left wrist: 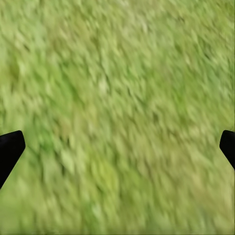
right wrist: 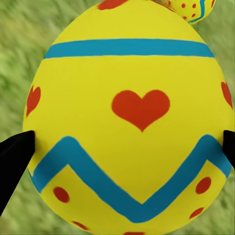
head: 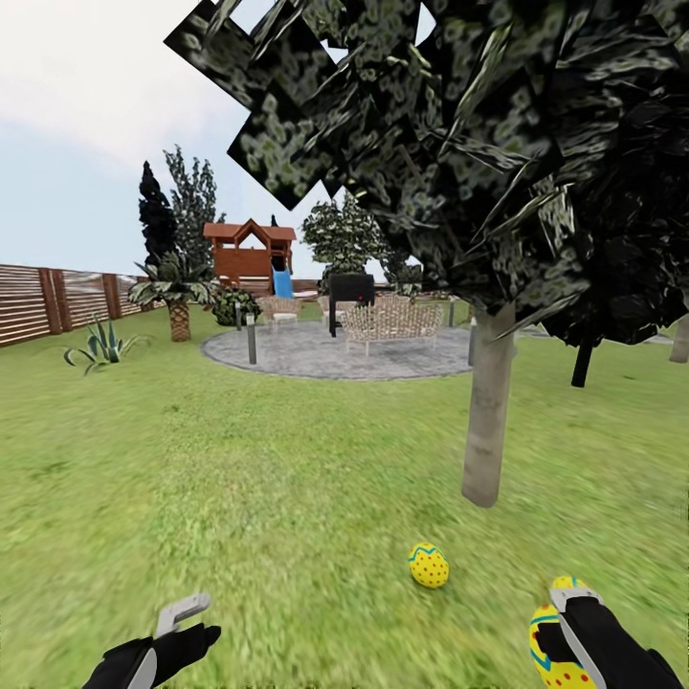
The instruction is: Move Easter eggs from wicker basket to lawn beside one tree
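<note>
A yellow Easter egg [head: 428,565] with blue zigzags lies on the lawn [head: 287,498], a short way in front of the pale trunk of the tree [head: 488,411]. At the bottom right, my right gripper [head: 561,624] is shut on a second Easter egg [head: 547,655]; up close this egg [right wrist: 127,98] shows red hearts and sits between the black fingertips [right wrist: 14,156], with a third egg [right wrist: 192,7] beyond it. My left gripper [head: 189,624] hangs open over bare grass [left wrist: 117,98] at the bottom left. The wicker basket is out of view.
Beyond the lawn lies a grey round patio [head: 325,354] with pale woven chairs [head: 392,323] and a black grill [head: 350,290]. A brown fence [head: 48,301], a palm [head: 178,297] and a playset [head: 249,254] stand at the back left. A thin dark trunk [head: 582,364] rises at right.
</note>
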